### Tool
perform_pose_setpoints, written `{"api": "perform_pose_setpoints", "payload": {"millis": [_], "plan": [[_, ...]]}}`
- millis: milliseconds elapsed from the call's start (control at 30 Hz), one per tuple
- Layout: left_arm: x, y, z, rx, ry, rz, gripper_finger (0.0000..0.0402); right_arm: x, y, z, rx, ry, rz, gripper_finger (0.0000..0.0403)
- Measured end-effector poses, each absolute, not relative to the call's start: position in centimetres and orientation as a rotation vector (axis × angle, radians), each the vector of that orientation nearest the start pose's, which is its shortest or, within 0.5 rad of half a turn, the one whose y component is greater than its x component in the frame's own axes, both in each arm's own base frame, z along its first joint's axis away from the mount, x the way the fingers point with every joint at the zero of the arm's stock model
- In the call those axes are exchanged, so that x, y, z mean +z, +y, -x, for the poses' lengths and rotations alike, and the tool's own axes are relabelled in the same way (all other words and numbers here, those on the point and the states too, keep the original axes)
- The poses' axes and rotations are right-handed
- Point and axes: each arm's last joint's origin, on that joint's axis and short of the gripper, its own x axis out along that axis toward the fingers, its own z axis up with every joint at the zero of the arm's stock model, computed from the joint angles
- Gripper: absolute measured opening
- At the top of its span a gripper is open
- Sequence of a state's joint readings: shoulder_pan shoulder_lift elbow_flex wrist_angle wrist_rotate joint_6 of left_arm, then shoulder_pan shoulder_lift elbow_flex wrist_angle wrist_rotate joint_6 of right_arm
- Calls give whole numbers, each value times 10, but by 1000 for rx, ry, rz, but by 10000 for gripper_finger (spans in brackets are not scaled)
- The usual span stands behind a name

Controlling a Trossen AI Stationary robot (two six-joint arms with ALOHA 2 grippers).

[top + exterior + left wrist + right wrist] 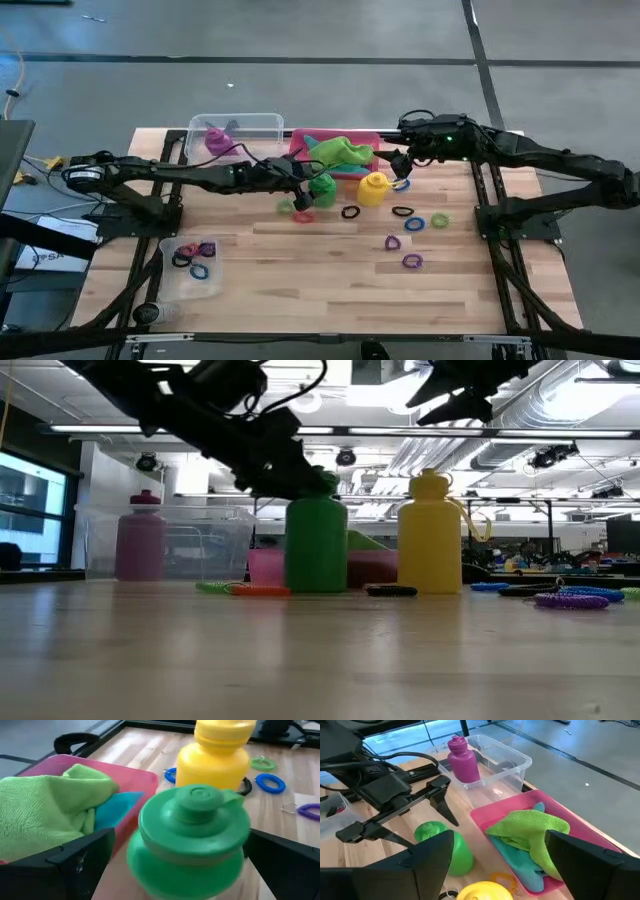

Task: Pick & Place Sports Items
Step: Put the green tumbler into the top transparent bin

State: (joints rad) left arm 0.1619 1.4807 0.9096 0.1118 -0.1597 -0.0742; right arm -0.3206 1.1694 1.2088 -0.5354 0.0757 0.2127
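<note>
1. Table (330, 290): pale wood planks, both arms reaching in from the sides. The step in hand reads as the approach on the green bottle; nothing is lifted yet.
2. Pink tray (300, 140) at the far edge, holding the large green cloth (340, 152) bunched over the teal cloth (522, 867). Both look soft and crumpled.
3. Clear tub (262, 125) beside the tray, with the purple bottle (216, 139) upright inside. A second tub (180, 275) near the left front corner holds a few rings.
4. Left gripper (305, 190): fingers spread wide, one on each side of the green bottle (192, 840), not yet pressing it as far as the wrist view shows. Next move, by my reading: close on the body below the cap, then lift straight up.
5. Right gripper (402, 168): fingers apart, holding nothing, raised above the table near the tray's end and the yellow bottle.
6. Green bottle: squat, rounded, glossy, flanged cap with a small spout tab; upright just in front of the tray. Smooth sides may slip under a light grip.
7. Yellow bottle (373, 188): same shape, upright, just beside the green one.
8. Coloured rings (414, 222): small coiled loops scattered flat right of the bottles; an orange one (262, 589) lies by the green bottle.
</note>
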Motion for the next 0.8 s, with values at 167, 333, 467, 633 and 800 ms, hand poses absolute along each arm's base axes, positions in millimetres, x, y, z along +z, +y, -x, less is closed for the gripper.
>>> {"api": "perform_pose_setpoints", "payload": {"millis": [167,333,467,633,800], "plan": [[244,57,-317,333,429,73,353,370,-79,-231,-440,453,-267,252],[244,59,-317,326,421,78,353,370,-79,-231,-440,453,-266,252],[245,59,-317,325,418,74,353,370,-79,-231,-440,453,-266,252],[245,59,-317,326,412,78,353,370,-79,-231,-440,453,-266,252],[247,59,-319,326,382,79,353,370,-79,-231,-440,452,-267,252]]}}
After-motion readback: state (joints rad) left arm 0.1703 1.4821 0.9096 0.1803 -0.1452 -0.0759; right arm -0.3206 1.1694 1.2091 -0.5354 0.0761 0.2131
